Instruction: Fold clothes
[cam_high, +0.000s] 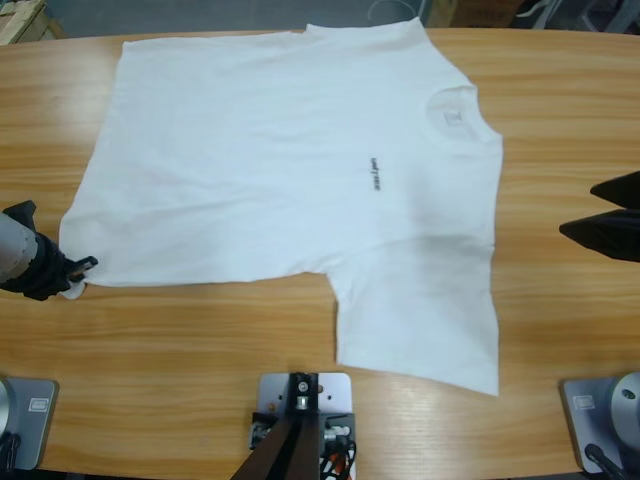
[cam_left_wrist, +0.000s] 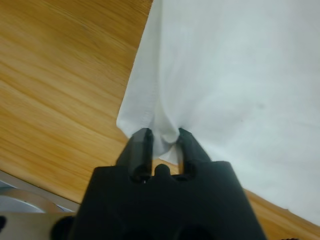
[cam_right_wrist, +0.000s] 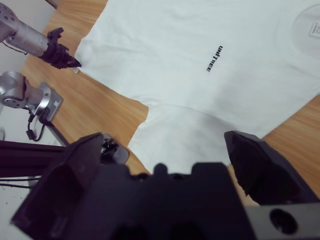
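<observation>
Item: white T-shirt (cam_high: 290, 160), short-sleeved, spread flat on the wooden desk (cam_high: 180, 360), front up. Neck opening toward 3 o'clock in the high view, hem toward 9 o'clock; small dark line of text (cam_high: 375, 176) on the chest. One sleeve lies toward 5 o'clock, the other reaches the desk's far edge at 12 o'clock.

Left gripper (cam_high: 80, 268): at 9 o'clock, narrow, pinching the hem corner at 8 o'clock; cloth bunched between the jaws in the left wrist view.

Right gripper (cam_high: 600, 210): at 3 o'clock, jaws spread wide, holding nothing, apart from the shirt, beyond the neck side.
</observation>
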